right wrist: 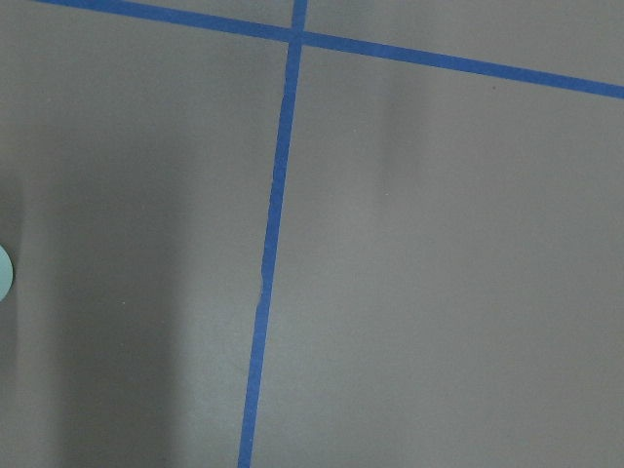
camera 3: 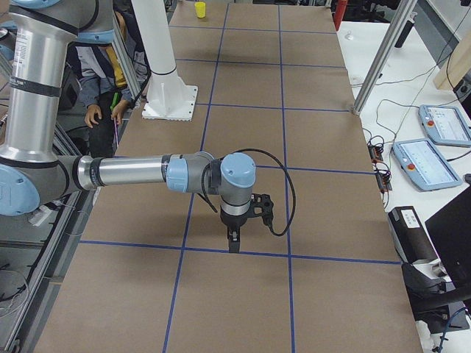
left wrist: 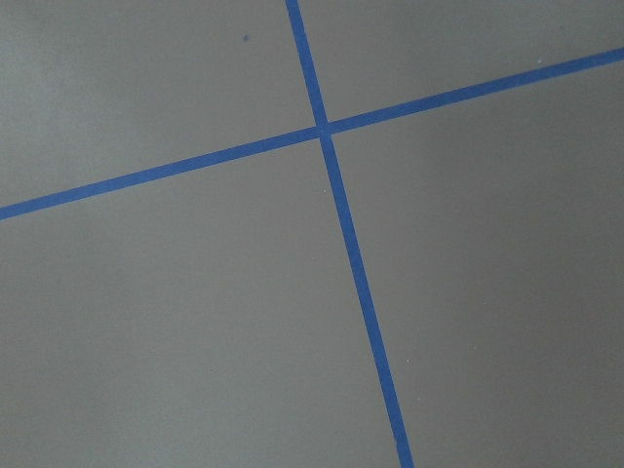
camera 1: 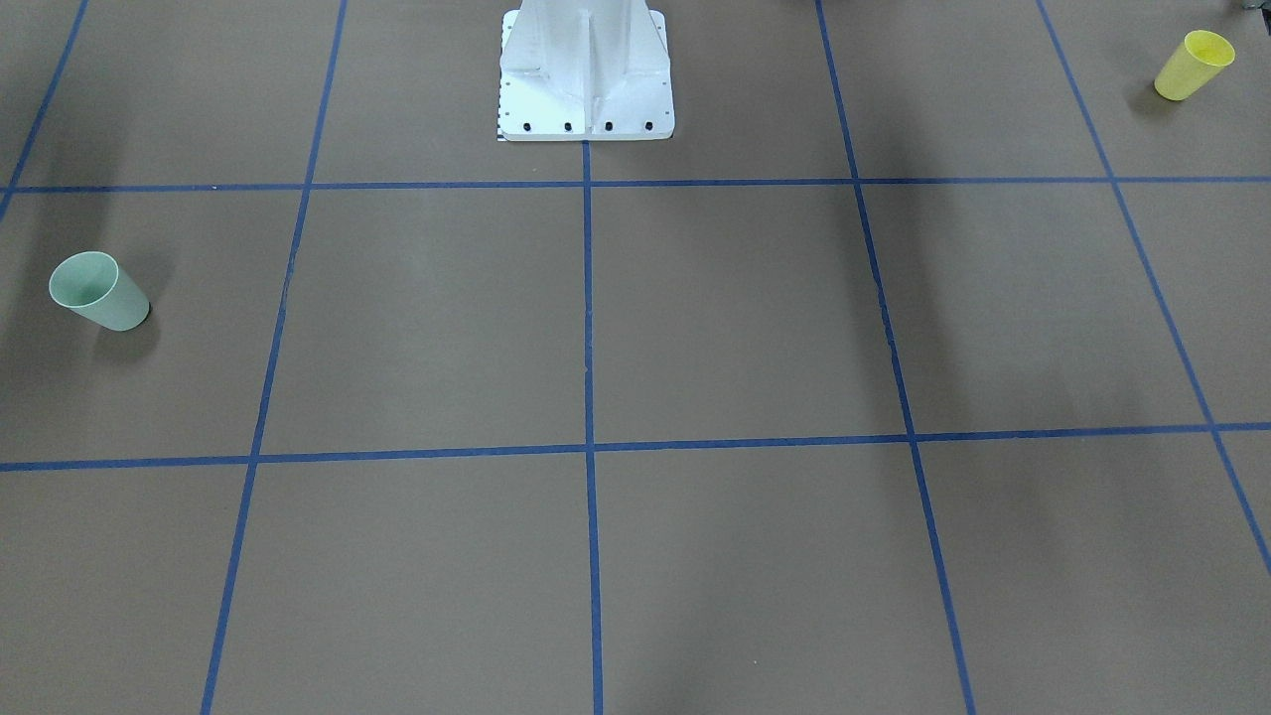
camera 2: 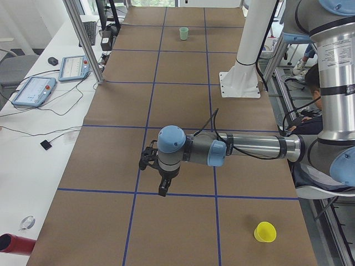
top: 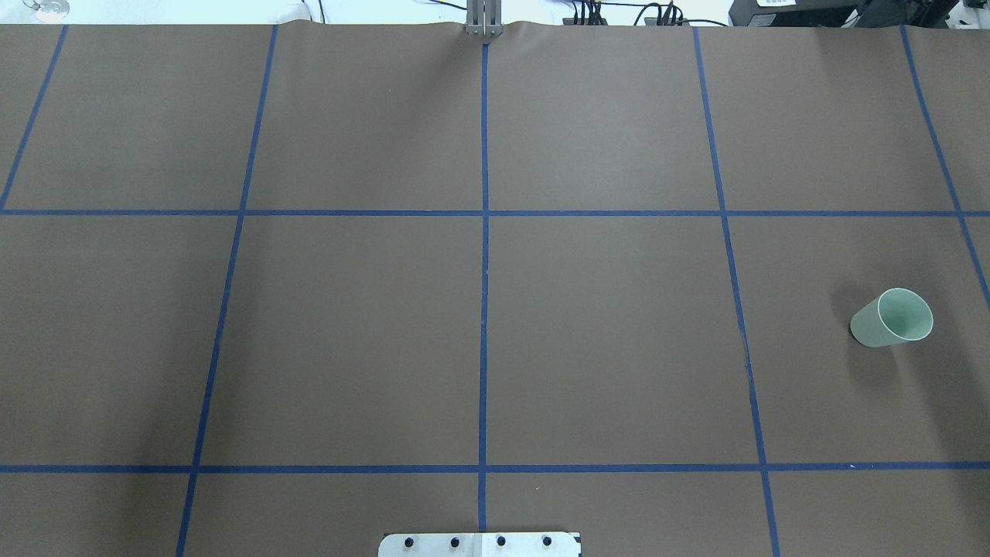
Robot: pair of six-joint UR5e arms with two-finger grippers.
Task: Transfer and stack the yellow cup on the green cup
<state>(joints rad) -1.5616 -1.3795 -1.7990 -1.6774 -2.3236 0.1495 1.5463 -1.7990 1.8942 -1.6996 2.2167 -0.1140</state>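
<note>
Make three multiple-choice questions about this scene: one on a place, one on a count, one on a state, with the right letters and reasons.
1. On which side of the robot stands the yellow cup? A its right; B the middle; C its left.
2. How many cups are on the table? A one; B two; C three.
3. The yellow cup is: A upright, apart from the green cup; B lying on its side; C nested in the other cup.
1 C: the front-facing view's right is the robot's left.
2 B: one yellow, one green.
3 A: mouth up, far from the green one.
</note>
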